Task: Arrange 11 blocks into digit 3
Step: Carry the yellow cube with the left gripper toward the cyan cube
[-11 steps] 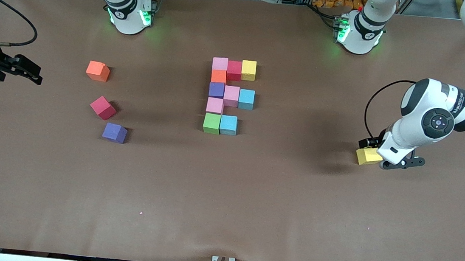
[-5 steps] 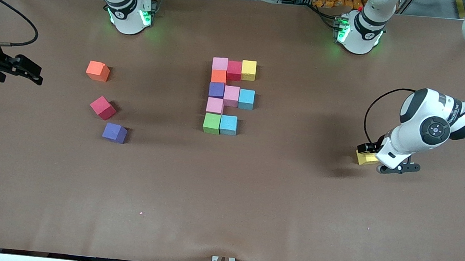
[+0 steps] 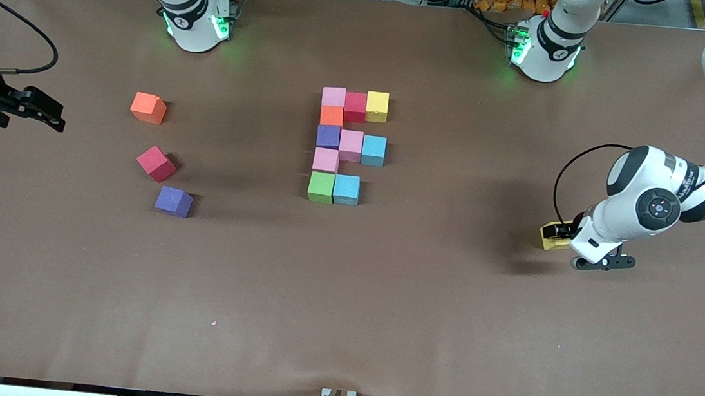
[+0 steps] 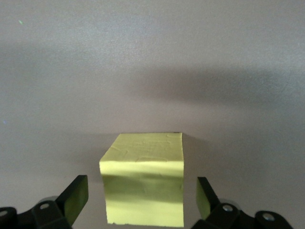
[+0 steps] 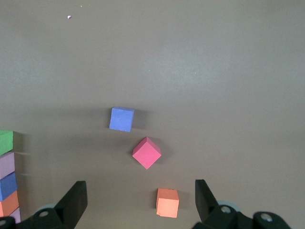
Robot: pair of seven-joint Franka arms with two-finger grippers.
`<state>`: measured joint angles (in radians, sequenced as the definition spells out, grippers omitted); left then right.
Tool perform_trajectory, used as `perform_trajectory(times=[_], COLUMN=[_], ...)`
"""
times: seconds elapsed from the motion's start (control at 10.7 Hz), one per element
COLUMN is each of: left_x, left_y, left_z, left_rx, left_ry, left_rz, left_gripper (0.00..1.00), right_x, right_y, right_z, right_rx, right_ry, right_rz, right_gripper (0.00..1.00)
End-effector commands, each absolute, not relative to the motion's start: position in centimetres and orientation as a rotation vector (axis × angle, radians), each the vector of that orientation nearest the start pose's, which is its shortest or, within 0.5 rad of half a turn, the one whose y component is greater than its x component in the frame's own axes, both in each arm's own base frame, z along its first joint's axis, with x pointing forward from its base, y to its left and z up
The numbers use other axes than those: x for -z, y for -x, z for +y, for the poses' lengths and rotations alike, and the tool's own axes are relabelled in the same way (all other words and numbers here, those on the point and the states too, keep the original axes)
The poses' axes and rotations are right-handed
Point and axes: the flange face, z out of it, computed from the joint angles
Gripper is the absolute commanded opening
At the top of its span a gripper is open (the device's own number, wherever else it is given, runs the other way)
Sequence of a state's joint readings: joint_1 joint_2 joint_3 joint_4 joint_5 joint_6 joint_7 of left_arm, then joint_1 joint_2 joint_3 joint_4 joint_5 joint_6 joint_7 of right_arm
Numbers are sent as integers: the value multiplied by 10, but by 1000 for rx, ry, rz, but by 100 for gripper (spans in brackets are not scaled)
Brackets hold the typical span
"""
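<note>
Left gripper spread wide astride yellow block at frame's right, well apart from the figure at centre, needing to clamp then lift; right gripper waiting agape at left edge.

- The table cover looks like matt brown paper or cloth, with a faint fine grain and soft creases near its camera-side edge.
- The blocks look like matt foam, without shine, in flat plain colours.
- The yellow block shows a slightly uneven, wrinkled top face and soft edges.
- The arm shells are smooth, glossy white plastic with black glossy joint caps.
- The left gripper's fingers look like matt black plastic with small metal screws.
- The cable is smooth black rubber or plastic.
</note>
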<state>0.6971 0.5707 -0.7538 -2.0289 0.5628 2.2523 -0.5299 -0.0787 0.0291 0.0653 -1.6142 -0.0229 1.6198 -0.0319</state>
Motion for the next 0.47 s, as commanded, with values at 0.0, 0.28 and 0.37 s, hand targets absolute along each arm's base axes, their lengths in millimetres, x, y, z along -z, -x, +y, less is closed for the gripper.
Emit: perform_trajectory(times=[0.0,0.28,0.37], left_x=[-211,-206,-207], left_y=[-586,-587,-589], left_z=[-12,-10,-10], left_rx=[-148,-143,-136], left_ry=[3078,3075,3076], left_rz=[-167,-154,-160], left_gripper=[100,91,82], right_x=[-595,-595,-595], right_y=[-567,-567,-567], right_z=[-14,-15,-15], right_rx=[-30,-30,-30], right_ry=[3161,3161,3161], right_rz=[-48,-48,-62], right_gripper=[100,100,100])
